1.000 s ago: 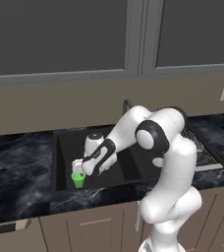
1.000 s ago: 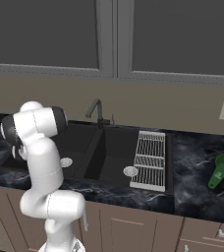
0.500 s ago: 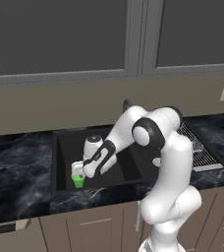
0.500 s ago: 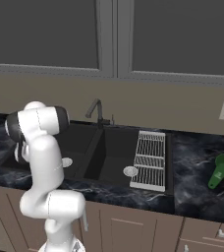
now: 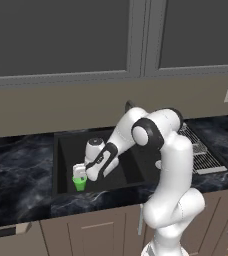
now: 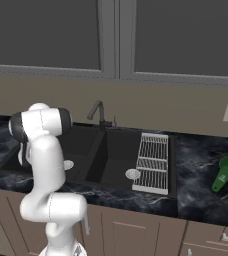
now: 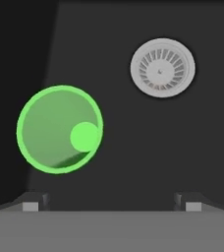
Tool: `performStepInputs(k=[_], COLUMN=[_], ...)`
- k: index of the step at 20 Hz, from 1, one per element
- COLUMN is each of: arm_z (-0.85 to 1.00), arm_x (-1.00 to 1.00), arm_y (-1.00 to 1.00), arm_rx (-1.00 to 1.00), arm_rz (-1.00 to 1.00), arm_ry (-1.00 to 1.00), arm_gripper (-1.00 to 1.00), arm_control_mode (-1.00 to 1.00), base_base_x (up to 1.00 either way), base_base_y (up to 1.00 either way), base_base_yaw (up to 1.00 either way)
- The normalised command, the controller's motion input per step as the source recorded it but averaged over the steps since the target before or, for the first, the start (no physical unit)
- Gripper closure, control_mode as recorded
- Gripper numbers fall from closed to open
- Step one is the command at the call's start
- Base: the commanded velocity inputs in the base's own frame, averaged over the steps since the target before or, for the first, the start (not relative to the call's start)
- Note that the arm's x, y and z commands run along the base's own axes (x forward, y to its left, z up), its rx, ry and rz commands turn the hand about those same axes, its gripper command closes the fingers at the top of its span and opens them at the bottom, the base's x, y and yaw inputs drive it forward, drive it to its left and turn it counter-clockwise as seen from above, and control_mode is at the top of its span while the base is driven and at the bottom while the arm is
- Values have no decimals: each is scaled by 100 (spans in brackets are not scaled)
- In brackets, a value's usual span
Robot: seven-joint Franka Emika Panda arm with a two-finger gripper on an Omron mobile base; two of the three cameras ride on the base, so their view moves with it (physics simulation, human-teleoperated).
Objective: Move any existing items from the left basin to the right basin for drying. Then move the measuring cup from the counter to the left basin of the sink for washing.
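You have a bright light-green tumbler (image 7: 60,129) against the matte black left basin (image 7: 148,142), beside its silver drain (image 7: 162,67). The darker green measuring cup (image 6: 225,171) lies on the black, pale-veined counter (image 6: 201,175).

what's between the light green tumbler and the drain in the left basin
Nothing: in the hand view, bare black basin floor separates the tumbler from the drain.

The tumbler cup (image 7: 60,129) looks like smooth, bright light-green plastic, and the left basin (image 7: 148,147) around it is matt black with a pale, silvery ribbed drain (image 7: 162,67). The bench (image 6: 201,170) is glossy black marble-look stone with pale veins. The measuring cup (image 6: 224,172) on it looks like darker green plastic, and the rack (image 6: 152,162) is pale wire.
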Motion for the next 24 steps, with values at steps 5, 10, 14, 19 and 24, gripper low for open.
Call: performStepInputs(k=[5,10,14,19,24], arm_z=[-12,-13,-16,-15,-11], arm_x=[18,15,10,10,14], arm_y=[7,7,7,7,2], arm_rx=[0,0,0,0,0], arm_rz=[0,0,0,0,0], arm_ry=[0,0,0,0,0], arm_gripper=[-100,-100,-100,-100,-100], arm_control_mode=[-100,-100,-100,-100,-100], base_base_x=[0,0,0,0,0], base_base_y=[0,0,0,0,0], base_base_yaw=[0,0,0,0,0])
